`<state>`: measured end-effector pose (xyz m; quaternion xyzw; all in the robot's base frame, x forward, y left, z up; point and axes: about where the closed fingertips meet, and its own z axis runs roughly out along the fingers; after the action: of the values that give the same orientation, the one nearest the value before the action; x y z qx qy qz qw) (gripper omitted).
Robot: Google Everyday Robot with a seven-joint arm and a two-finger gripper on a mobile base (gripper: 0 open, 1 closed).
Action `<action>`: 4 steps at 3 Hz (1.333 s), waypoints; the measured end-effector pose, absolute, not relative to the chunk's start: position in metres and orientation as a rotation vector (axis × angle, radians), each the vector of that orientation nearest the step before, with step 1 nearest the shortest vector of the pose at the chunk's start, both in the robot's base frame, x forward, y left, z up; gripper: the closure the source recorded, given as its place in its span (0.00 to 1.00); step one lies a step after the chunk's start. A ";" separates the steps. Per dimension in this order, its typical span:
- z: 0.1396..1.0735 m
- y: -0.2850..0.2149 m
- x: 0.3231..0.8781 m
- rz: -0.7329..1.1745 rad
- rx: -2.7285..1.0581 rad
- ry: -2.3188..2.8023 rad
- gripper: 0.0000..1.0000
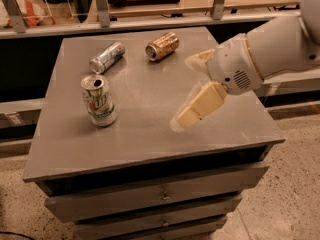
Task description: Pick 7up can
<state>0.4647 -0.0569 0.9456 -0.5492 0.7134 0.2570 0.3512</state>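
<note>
The 7up can (99, 101) stands upright on the left part of the grey cabinet top (145, 134); it has a white body, a green lower band and an opened silver top. My gripper (185, 91) hovers over the right-middle of the top, well to the right of the can and apart from it. Its cream fingers (200, 104) are spread open with nothing between them. The white arm (270, 49) comes in from the right.
A slim silver-blue can (106, 57) and an orange-brown can (162, 45) lie on their sides at the back of the top. Drawers (160, 196) are below the front edge. A railing and shelf (150, 19) run behind the cabinet.
</note>
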 end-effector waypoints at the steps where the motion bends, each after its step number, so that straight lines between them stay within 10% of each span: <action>1: 0.916 -0.027 0.487 0.713 -1.505 1.742 0.00; 4: 0.890 0.065 0.529 0.842 -1.460 1.556 0.00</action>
<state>0.5290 0.0651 0.8896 -0.5801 0.6184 0.3347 0.4111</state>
